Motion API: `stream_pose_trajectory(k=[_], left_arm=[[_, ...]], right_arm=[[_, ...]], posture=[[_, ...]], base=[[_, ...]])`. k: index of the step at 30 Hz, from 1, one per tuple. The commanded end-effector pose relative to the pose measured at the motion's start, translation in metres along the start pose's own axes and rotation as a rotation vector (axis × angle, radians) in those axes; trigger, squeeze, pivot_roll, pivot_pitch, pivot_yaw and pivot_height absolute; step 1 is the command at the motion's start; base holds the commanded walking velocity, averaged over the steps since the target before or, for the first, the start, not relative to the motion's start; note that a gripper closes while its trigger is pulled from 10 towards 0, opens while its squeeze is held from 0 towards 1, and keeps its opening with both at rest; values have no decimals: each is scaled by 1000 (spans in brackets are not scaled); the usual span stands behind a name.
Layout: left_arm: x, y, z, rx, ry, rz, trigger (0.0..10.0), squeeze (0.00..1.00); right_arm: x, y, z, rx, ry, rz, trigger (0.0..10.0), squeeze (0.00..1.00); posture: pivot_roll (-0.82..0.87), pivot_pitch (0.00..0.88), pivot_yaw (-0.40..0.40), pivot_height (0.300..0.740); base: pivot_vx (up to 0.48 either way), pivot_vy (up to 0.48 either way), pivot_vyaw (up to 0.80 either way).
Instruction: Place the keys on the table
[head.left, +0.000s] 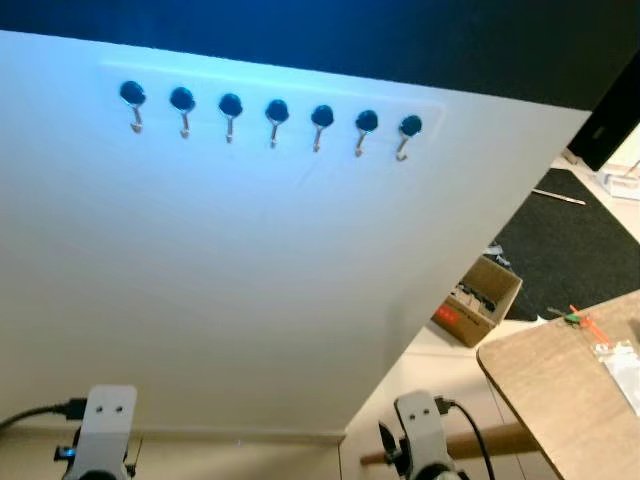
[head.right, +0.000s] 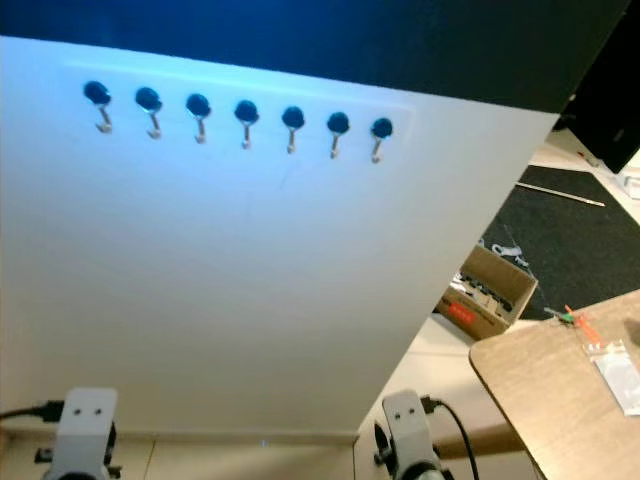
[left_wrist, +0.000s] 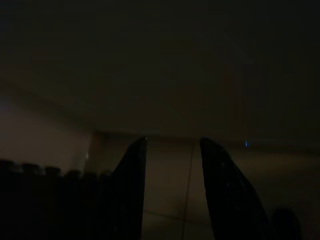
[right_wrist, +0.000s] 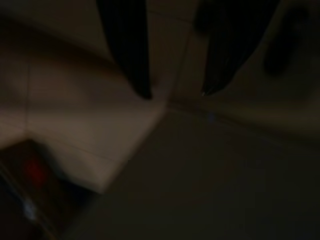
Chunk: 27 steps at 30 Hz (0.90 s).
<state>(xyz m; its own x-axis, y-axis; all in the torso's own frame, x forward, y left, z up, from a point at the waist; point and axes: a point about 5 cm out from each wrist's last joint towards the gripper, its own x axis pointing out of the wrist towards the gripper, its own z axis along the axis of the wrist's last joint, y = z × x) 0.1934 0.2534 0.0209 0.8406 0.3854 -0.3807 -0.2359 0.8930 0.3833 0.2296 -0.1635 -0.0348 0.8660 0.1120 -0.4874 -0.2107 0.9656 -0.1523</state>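
Nearest the head camera, at the bottom edge of the left eye view: two white wrists hanging low, left arm at lower left with a cable plugged in, right arm right of centre, also cabled. Above them, a broad white wall across most of the frame, with a row of seven dark-knobbed hooks in the upper part, running from upper left toward centre right, none carrying anything. At lower right, corner of a wooden table; on it, near the right edge, a small clear bag and, just beyond, an orange-and-green item, possibly the keys, too small to tell. Past the wall's edge, an open cardboard box on pale floor, beside a dark rug. Right eye view: same scene, shifted slightly. Left wrist view, very dark: left gripper with both black fingers spread apart, nothing between them, dim floor tiles beyond. Right wrist view, dark and blurred: right gripper with fingers likewise parted and empty, above pale floor, a reddish smear at lower left.
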Motion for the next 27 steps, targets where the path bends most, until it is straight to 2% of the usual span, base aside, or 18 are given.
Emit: stream_pose_trajectory(k=[1,3,5,7,11,14,17,22,27], left_arm=[[-4,-10,-31,30,92,-37,10000,0],[-4,-10,-31,30,92,-37,10000,0],[-4,-15,-48,46,147,-71,10000,0],[-4,-17,-54,54,167,-81,10000,0],[1,-21,-71,133,212,-121,10000,0],[5,-22,-73,166,215,-132,10000,0],[11,-25,-69,244,185,-172,10000,0],[17,-24,-67,256,179,-174,10000,0],[22,-26,-67,312,189,-241,10000,0]], right_arm=[[-12,-12,-34,63,155,-81,10000,0],[-12,-12,-34,63,155,-81,10000,0],[-18,-17,-47,98,215,-124,10000,0],[-20,-20,-52,110,237,-143,10000,0],[-32,-29,-71,114,318,-208,10000,0],[-34,-30,-74,112,329,-212,10000,0],[-37,-28,-79,114,344,-183,10000,0],[-38,-24,-82,100,364,-145,10000,0],[-38,-14,-85,111,387,-94,10000,0]], posture=[[208,133,-126,740],[208,133,-126,740],[199,115,-117,740],[199,115,-117,740],[157,87,-70,740],[145,81,-61,740],[137,68,-40,740],[126,44,-10,740],[103,26,27,740]], base=[[0,0,0],[0,0,0],[0,0,0],[0,0,0],[0,0,0],[0,0,0],[0,0,0],[0,0,0],[0,0,0]])
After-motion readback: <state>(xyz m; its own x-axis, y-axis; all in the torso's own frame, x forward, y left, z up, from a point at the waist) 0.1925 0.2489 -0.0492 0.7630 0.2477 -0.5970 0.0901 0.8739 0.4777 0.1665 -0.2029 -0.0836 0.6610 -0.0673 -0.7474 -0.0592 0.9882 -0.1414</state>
